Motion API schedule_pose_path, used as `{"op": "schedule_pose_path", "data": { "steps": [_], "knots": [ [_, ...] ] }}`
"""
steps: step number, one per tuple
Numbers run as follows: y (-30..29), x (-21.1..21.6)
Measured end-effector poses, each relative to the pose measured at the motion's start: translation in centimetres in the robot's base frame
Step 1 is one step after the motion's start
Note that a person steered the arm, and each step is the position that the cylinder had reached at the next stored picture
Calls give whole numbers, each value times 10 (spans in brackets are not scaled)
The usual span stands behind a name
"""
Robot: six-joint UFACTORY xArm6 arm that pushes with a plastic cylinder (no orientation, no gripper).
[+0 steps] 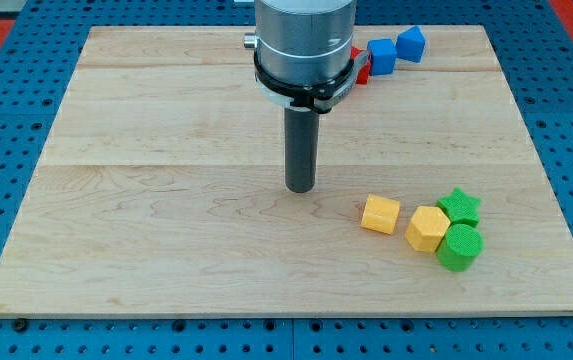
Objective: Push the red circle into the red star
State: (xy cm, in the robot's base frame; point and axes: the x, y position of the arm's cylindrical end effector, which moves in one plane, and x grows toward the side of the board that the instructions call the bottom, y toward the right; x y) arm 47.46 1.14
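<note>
My tip (299, 188) rests on the wooden board (166, 230) near its middle. A red block (361, 66) shows at the view's top, mostly hidden behind the arm's grey housing (303, 45); its shape cannot be made out. I cannot tell a red circle from a red star here. The tip is well below that red block and apart from every block.
Two blue blocks (382, 57) (411, 43) sit at the view's top right beside the red one. At the lower right a yellow block (380, 214), a yellow hexagon (427, 229), a green star (459, 207) and a green cylinder (459, 247) cluster together.
</note>
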Motion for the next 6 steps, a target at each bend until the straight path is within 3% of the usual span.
{"op": "schedule_pose_path", "data": {
  "steps": [1,3,6],
  "knots": [
    [-17,-1],
    [18,-114],
    [109,-202]
  ]
}}
